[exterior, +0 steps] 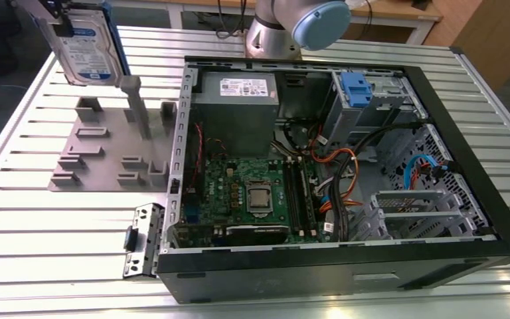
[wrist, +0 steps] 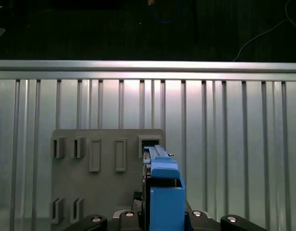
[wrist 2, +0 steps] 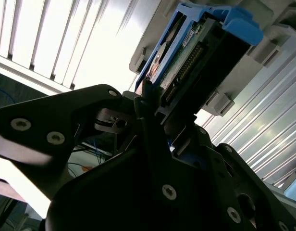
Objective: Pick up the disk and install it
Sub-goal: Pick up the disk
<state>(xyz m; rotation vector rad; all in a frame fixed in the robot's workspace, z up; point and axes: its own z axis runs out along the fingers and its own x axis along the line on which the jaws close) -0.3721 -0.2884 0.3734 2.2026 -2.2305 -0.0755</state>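
end effector (wrist 2: 150, 103) holds the disk (exterior: 91, 50) above grey plate (exterior: 104, 156).

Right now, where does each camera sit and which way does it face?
Exterior view: off the arm, raised, looking down on the slatted table, open computer case and grey fixture plate; the arm stands beyond the case, the disk held aloft on the exterior view's left.
Second wrist view: at the wrist, close, looking along the gripper shut on the disk.
First wrist view: at the wrist, looking past the disk down onto the fixture plate and table.
Shared: all three show the disk.
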